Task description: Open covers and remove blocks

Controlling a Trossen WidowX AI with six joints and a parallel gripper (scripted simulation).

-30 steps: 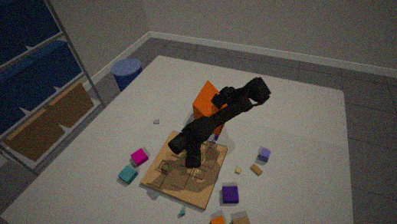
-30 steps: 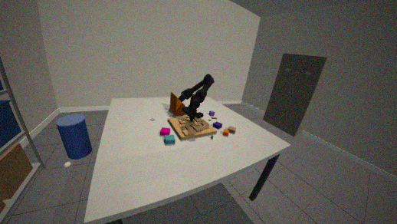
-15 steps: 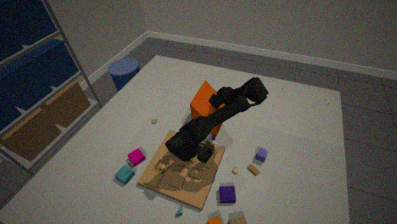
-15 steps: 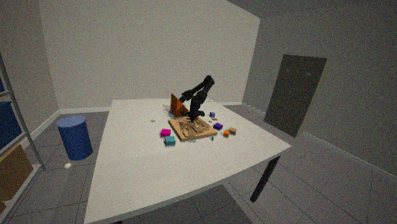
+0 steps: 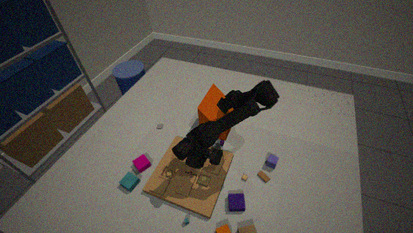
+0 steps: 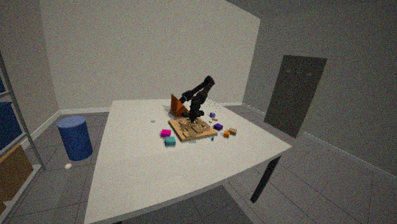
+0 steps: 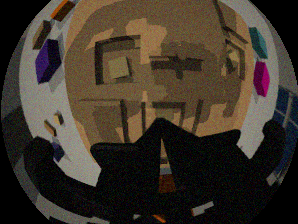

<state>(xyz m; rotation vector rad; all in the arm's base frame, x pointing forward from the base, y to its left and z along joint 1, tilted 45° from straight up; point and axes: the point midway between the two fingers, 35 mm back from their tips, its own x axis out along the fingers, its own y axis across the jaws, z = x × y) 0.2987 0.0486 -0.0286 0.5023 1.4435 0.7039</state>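
Observation:
The wooden puzzle board [image 5: 159, 187] [image 6: 180, 132] [image 7: 80, 85] lies flat on the white table. My gripper [image 5: 198, 163] [image 6: 191, 119] [image 7: 158, 120] is shut and holds nothing. It hangs low over the board's far edge, fingertips pointing down at a set of track slots [image 7: 150, 114]. In the wrist view an open square well holds a tan block [image 7: 119, 67] [image 5: 204, 180]. Another well [image 7: 233, 60] at the board's other end is partly shadowed; a small tan piece [image 5: 169, 174] shows there. The arm hides the far part of the board in the top and exterior views.
Loose blocks lie on the table around the board: magenta [image 5: 141, 163] [image 7: 261, 77], teal [image 5: 129, 180] [image 7: 258, 42], purple [image 5: 236, 201] [image 7: 47, 60], lavender [image 5: 272, 160], brown [image 5: 263, 175], orange [image 5: 223, 228]. A tall orange box [image 5: 210, 104] stands behind the board. A blue barrel [image 5: 128, 73] stands on the floor.

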